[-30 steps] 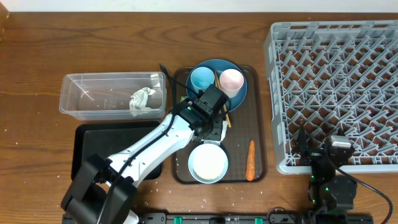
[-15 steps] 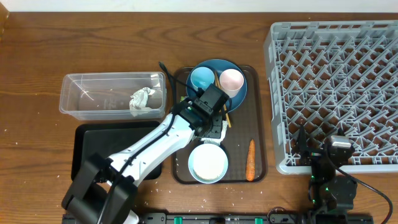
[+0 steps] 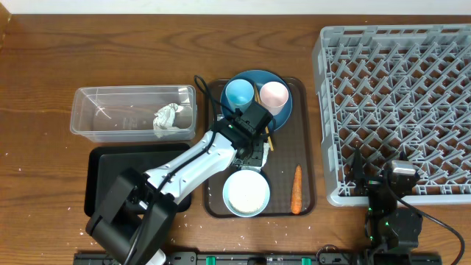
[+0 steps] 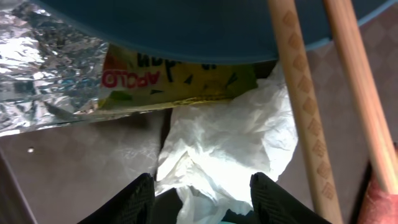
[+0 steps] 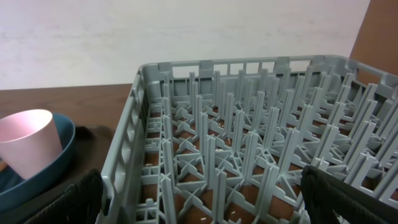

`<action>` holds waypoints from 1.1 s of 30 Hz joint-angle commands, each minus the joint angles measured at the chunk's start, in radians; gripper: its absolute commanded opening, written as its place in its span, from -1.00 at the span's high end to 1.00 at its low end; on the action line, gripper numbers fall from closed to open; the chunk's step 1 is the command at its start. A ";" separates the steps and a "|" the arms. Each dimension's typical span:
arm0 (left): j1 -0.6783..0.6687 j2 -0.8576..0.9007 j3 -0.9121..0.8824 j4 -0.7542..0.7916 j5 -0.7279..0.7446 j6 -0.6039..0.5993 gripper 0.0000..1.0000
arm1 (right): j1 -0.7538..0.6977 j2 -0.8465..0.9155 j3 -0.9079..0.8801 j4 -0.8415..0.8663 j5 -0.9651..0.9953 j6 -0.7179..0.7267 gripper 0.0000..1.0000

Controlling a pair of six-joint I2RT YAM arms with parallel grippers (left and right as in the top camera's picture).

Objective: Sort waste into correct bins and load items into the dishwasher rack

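Observation:
In the left wrist view a crumpled white tissue point(image 4: 227, 140) lies on the brown tray between my left gripper's point(image 4: 202, 202) spread fingers, with gaps on both sides. Beyond it, a yellow-green wrapper point(image 4: 180, 78) and foil point(image 4: 43, 62) are tucked under the dark blue plate point(image 4: 186, 25). The chopsticks point(image 4: 298, 93) run alongside on the right. From overhead, the left gripper point(image 3: 254, 151) sits between plate point(image 3: 254, 76) and bowl point(image 3: 246, 193), and a carrot point(image 3: 296, 189) lies right of the bowl. My right gripper point(image 5: 205, 199) is open at the rack's point(image 3: 397, 96) front edge.
The clear tub point(image 3: 110, 110) holds one tissue point(image 3: 168, 118). The black tray point(image 3: 103, 173) lies in front of it, partly under my left arm. A light blue cup point(image 3: 239, 93) and a pink cup point(image 3: 274, 94) stand on the plate. The brown serving tray point(image 3: 309, 147) borders the rack.
The left arm's forearm has swung slightly while its gripper stays over the same spot by the plate. The right arm has not moved.

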 commanded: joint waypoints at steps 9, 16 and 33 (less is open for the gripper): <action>-0.002 -0.001 -0.006 0.004 0.055 -0.013 -0.04 | -0.005 0.000 -0.001 -0.004 0.000 0.003 -0.98; -0.002 -0.001 -0.007 0.029 0.077 -0.012 -0.15 | -0.005 0.000 -0.001 -0.004 0.000 0.003 -0.98; -0.002 0.000 -0.041 0.063 0.077 -0.013 -0.15 | -0.005 0.000 -0.001 -0.004 0.000 0.003 -0.98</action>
